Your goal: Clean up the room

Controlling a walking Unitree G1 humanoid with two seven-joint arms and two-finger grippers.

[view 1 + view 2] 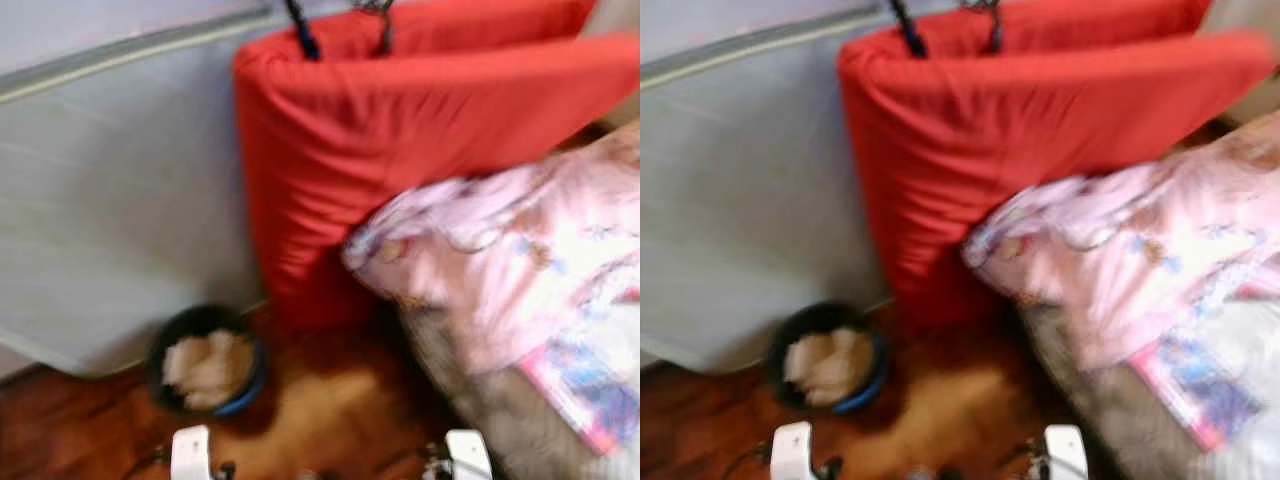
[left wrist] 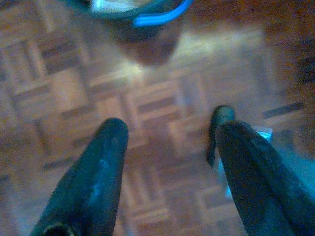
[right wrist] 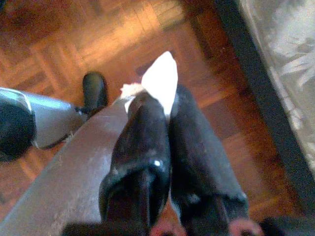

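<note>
The right gripper [image 3: 165, 105] is clenched on a scrap of white tissue [image 3: 161, 78], carried low above the parquet floor [image 3: 74, 44], likely bound for the dark bin [image 1: 205, 365] by the wall, already holding crumpled paper. The left gripper [image 2: 167, 128] hangs with fingers apart, empty, near the bin's blue rim [image 2: 157, 17].
</note>
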